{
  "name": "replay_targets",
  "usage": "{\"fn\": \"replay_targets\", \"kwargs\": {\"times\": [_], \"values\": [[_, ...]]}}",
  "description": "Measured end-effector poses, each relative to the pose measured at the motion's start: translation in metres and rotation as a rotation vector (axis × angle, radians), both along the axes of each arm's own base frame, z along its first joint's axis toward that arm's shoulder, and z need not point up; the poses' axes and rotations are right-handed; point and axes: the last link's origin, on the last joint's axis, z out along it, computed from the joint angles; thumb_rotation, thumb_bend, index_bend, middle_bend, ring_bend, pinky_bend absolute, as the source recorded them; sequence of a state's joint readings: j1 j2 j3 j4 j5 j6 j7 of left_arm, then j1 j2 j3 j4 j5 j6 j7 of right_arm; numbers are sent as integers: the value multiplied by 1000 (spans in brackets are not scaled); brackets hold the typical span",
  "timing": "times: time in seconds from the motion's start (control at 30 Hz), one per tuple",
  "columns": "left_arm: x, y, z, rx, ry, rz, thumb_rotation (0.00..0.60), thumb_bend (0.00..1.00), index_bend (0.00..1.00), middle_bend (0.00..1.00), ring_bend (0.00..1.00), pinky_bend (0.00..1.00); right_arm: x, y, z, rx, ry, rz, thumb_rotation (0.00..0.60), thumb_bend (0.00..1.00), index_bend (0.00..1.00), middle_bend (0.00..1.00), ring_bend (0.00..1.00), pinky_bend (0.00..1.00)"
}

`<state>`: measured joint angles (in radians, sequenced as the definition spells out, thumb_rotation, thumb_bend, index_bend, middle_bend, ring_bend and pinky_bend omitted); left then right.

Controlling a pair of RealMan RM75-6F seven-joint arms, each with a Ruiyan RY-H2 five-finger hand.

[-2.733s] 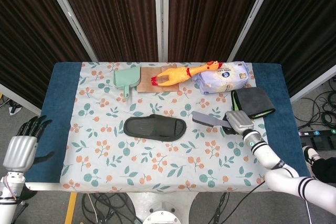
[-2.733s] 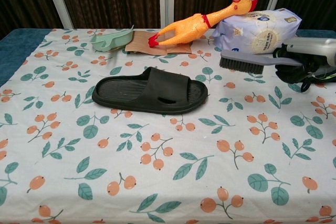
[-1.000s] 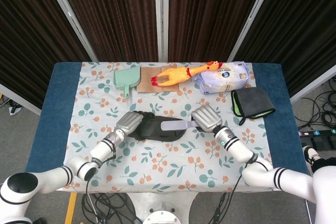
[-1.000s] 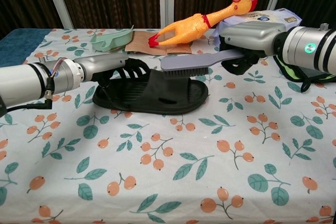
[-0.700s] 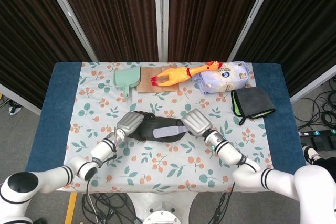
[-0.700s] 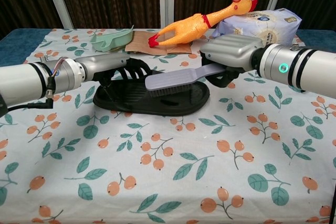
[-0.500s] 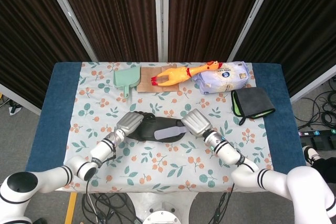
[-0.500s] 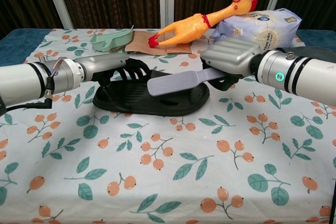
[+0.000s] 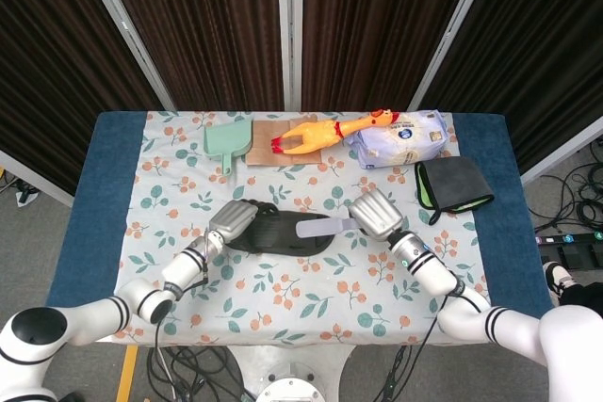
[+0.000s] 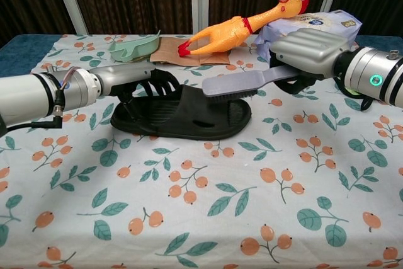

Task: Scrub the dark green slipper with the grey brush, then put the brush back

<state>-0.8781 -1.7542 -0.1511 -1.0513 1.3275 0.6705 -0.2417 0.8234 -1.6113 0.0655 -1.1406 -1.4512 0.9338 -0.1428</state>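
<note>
The dark green slipper (image 9: 283,233) (image 10: 189,115) lies flat in the middle of the floral cloth, toe end to the right. My left hand (image 9: 232,221) (image 10: 129,82) presses down on its heel end, fingers curled over the rim. My right hand (image 9: 375,213) (image 10: 308,48) grips the handle of the grey brush (image 9: 325,227) (image 10: 236,86). The brush head sits over the slipper's strap at the toe end, bristles down and touching or just above it.
Along the back stand a green dustpan (image 9: 227,143), a brown card (image 9: 268,137) under a yellow rubber chicken (image 9: 328,131) (image 10: 239,26), and a wipes pack (image 9: 403,138) (image 10: 312,33). A dark cloth with a green edge (image 9: 453,184) lies at the right.
The brush has slid back to the right along the slipper, from mid-sole toward the toe strap, with my right hand drawing back. My left hand stays on the heel.
</note>
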Motion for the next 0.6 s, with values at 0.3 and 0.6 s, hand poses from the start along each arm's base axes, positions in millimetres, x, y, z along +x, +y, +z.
{"fn": "replay_targets", "kwargs": {"times": [0.3, 0.6], "values": [[0, 0, 0, -1, 2, 5, 600, 30, 322, 410, 273, 281, 23, 3, -33, 69, 21, 50, 600, 699, 1000, 977, 1000, 1000], [-2, 1, 0, 0, 6, 9, 600, 30, 322, 410, 273, 280, -3, -8, -28, 20, 94, 1, 600, 699, 1000, 977, 1000, 1000]]}}
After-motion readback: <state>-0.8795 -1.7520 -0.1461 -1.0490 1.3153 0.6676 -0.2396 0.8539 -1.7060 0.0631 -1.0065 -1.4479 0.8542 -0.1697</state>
